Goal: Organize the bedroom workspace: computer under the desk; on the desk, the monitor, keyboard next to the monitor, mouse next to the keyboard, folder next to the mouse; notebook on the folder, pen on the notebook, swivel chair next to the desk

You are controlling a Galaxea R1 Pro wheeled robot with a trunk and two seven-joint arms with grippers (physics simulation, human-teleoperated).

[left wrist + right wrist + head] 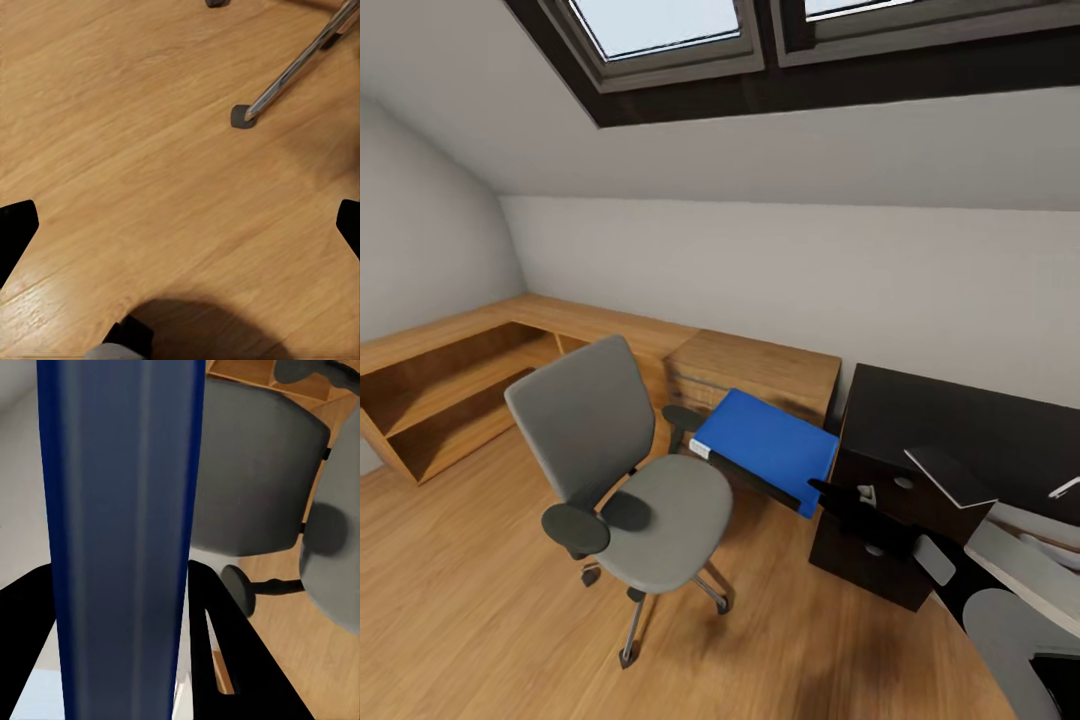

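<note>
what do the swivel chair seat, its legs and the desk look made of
Swivel chair seat: grey matte upholstery, likely fabric; no shine. Its legs: polished metal, chrome-like, with bright streaks. Desk: glossy black top, perhaps lacquered board; it shows faint sheen.

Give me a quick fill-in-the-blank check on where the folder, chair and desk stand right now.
1. The blue folder is held by the ____ gripper.
2. The seat of the swivel chair has ____ lying on it.
3. The folder is in the air between the swivel chair and the black ____.
4. The left gripper points down at the wooden ____.

Missing words: right; nothing; desk; floor
</note>
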